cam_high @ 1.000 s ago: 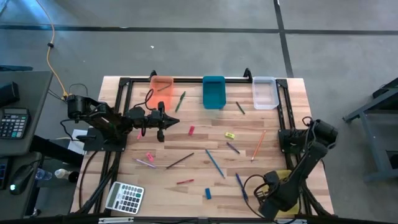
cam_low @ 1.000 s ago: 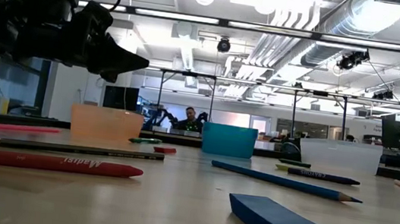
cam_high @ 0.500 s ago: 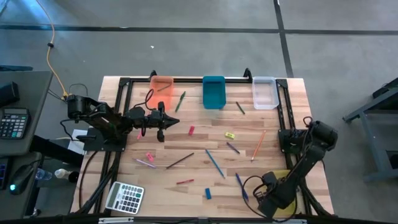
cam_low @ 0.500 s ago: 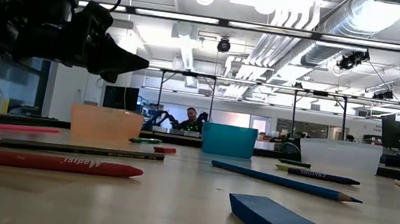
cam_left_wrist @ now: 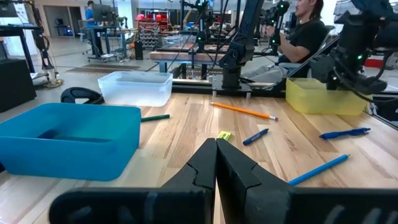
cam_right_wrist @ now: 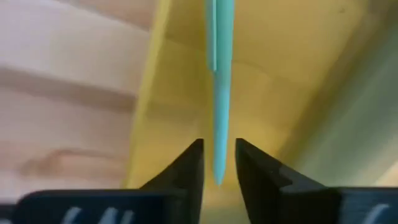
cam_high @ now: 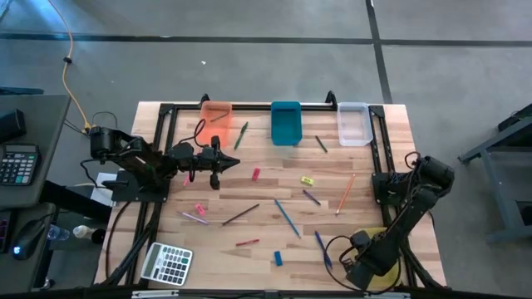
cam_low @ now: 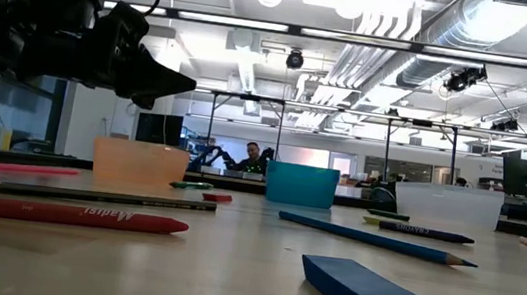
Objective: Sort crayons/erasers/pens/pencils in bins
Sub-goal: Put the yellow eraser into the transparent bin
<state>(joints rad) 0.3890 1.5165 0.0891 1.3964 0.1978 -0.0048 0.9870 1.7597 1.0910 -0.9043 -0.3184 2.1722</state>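
My right gripper (cam_high: 364,264) hangs pointing down over the yellow bin (cam_high: 389,278) at the table's near right corner. It is open. In the right wrist view a teal pen (cam_right_wrist: 219,93) lies lengthwise between the fingers (cam_right_wrist: 189,165), over the yellow bin's floor (cam_right_wrist: 273,81), with a sliver of gap on each side. My left gripper (cam_high: 236,159) waits shut and level above the table's left part, holding nothing (cam_left_wrist: 216,144). The orange bin (cam_high: 216,114), teal bin (cam_high: 285,123) and clear bin (cam_high: 352,123) stand along the far edge.
Loose on the table lie blue pens (cam_high: 287,218), an orange pencil (cam_high: 345,193), green pencils (cam_high: 241,135), a red crayon (cam_low: 89,217), a blue eraser (cam_high: 278,258), a yellow eraser (cam_high: 307,180) and a pink eraser (cam_high: 199,209). A grey calculator (cam_high: 166,263) sits near left.
My right gripper has sunk a little toward the yellow bin and tipped slightly; more of the bin's yellow shows around it in the high view.
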